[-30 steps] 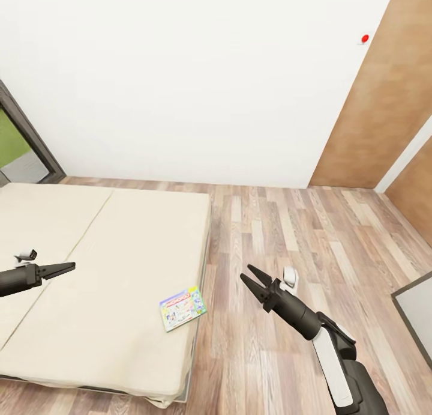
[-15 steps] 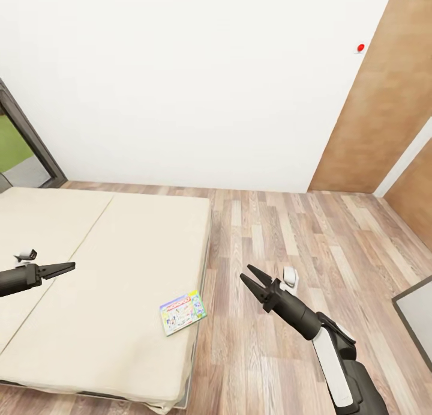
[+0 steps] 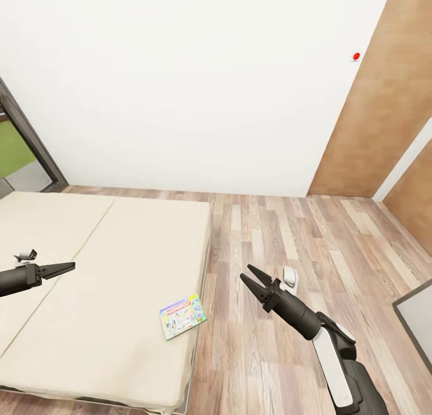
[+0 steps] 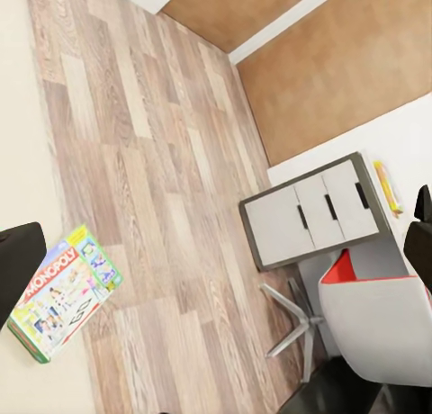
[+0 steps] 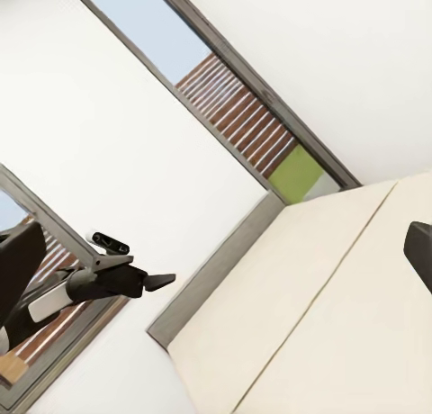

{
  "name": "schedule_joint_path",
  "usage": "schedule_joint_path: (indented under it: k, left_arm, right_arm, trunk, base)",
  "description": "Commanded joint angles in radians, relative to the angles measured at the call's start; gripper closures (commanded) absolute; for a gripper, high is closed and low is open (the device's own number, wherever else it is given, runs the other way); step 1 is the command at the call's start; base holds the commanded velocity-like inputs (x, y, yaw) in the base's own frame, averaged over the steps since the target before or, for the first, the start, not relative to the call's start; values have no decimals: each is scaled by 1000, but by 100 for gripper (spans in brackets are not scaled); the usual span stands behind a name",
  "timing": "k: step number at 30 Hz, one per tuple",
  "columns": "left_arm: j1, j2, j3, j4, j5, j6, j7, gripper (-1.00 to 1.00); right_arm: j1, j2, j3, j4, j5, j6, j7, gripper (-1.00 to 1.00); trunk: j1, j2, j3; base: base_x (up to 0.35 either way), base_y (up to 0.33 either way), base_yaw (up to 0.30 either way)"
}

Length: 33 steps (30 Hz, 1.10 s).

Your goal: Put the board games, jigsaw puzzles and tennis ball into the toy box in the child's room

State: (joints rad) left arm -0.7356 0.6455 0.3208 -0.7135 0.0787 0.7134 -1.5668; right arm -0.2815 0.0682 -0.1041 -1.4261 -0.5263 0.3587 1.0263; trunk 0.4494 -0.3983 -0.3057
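Change since earlier: the head camera has shifted, so the bed and floor sit a little lower in the picture; both arms keep their place in the view.

Head view, bed: the bed [image 3: 108, 265], two cream mattress halves, fills the left and near part of the room, against the white wall.
Head view, board game: a board game [image 3: 182, 316] with a white and green cover lies flat on the right mattress half, near the bed's right edge, at a slight tilt.
Head view, left tool: the left tool [image 3: 65, 266] hangs over the bed, well left of the game; its fingers are apart, seen edge-on.
Head view, right tool: the right tool [image 3: 251, 277] hangs over the wood floor [image 3: 312, 253], right of the bed, fingers apart and holding nothing.
Head view, door: a wooden door [image 3: 375, 102] stands far right.

Left wrist view, game: the board game [image 4: 61, 292] lies at the bed's edge beside the floor.
Left wrist view, furniture: a grey drawer unit [image 4: 315, 218] and a white and red chair [image 4: 378, 319] stand across the floor.

Right wrist view, room: the bed [image 5: 333, 315], a dark-framed window [image 5: 243, 99] and the left tool [image 5: 162, 279], tips apart.
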Motion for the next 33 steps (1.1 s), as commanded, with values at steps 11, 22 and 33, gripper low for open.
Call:
schedule_joint_path:
  k: [11, 22, 33]
  left_arm:
    - [-1, 0, -1, 0, 0, 11, -4, -100]
    - [-1, -89, -5, -2, -9, -29, -4, -100]
    - [-2, -226, -66, -4, -24, -38, 241, -100]
  right_arm:
    - [-1, 1, -1, -8, -4, -21, -9, -100]
    - [-2, 0, 5, -22, -1, -12, -294, -100]
    - [-2, 6, 14, -72, 99, 66, -898, -100]
  trunk:
    - [1, -2, 17]
    - [1, -2, 35]
    - [1, -2, 53]
  base:
    - [0, 0, 0]
    - [0, 0, 0]
    - [0, 0, 0]
